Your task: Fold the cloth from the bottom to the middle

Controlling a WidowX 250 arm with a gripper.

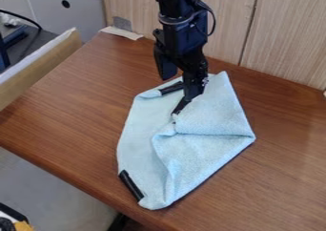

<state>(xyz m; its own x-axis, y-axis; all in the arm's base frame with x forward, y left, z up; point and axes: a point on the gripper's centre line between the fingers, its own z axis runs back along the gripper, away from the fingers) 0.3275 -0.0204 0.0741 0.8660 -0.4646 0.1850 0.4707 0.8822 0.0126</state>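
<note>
The light-blue cloth (213, 156) lies partly folded on the brown worktop (76, 101), a black strip (132, 185) along its near-left edge. The end effector (178, 109) points down at its far half.

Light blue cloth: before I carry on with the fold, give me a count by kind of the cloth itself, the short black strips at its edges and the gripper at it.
Light blue fabric cloth: 1
Short black strips at the cloth's edges: 3
Black robot gripper: 1
Total: 5
</note>
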